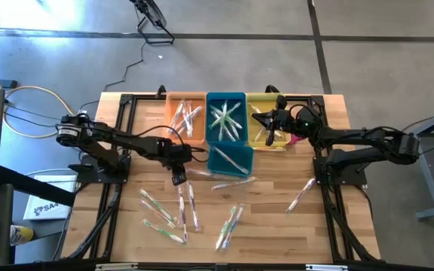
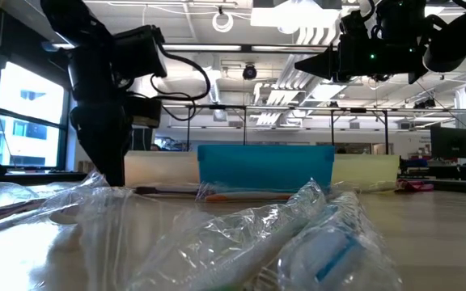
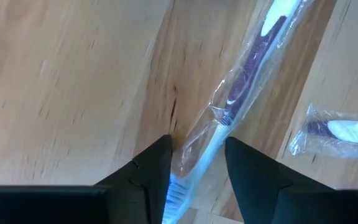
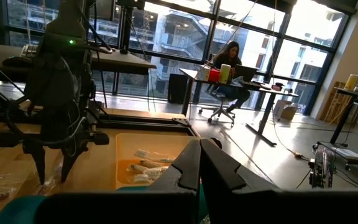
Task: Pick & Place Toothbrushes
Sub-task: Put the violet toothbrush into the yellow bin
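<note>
We see the left claw (image 1: pixel 178 179) low over the pale wood-plank tabletop (image 1: pixel 277 226), its dark fingers apart astride a slim toothbrush (image 3: pixel 229 118) in crinkly clear wrap. More wrapped toothbrushes (image 1: pixel 168 218) lie scattered toward six o'clock, others fill the orange bin (image 1: pixel 187 120), blue bin (image 1: pixel 226 119) and yellow bin (image 1: pixel 256 132) at twelve o'clock. The right claw (image 1: pixel 256 119) hangs pressed together above the yellow bin, glass-walled office behind.

Two dark robot arms working over one wooden table (image 1: pixel 277 226), four bins sitting at its back edge, orange (image 1: pixel 173 105), yellow (image 1: pixel 256 99) and two blue (image 1: pixel 215 98), roughly a dozen wrapped toothbrushes (image 1: pixel 189 203) lying loose.
</note>
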Tool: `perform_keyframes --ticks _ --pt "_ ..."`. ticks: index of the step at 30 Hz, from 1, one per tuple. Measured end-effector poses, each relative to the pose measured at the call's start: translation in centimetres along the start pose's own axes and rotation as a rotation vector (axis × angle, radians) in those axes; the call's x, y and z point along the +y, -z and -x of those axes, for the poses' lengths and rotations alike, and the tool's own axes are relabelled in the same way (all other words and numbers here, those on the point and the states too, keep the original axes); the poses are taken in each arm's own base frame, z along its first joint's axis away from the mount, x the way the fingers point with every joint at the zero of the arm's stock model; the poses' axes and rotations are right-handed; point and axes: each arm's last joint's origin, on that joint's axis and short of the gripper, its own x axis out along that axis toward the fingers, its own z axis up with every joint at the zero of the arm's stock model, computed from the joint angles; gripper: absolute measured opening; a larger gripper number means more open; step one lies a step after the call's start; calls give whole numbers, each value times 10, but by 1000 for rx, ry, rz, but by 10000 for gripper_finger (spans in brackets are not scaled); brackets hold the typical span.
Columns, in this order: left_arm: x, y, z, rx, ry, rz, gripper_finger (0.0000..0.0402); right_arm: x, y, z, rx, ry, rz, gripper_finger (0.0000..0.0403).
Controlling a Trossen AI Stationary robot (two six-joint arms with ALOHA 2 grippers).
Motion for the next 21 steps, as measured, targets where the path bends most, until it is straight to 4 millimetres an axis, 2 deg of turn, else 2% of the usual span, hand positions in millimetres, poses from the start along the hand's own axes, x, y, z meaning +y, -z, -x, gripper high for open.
perform_keyframes --ticks 9,21 --pt "-3 8 0 77 -6 -13 103 0 0 0 3 -1 -1 2" --pt "-3 11 0 110 25 -6 99 0 0 0 3 -1 -3 2"
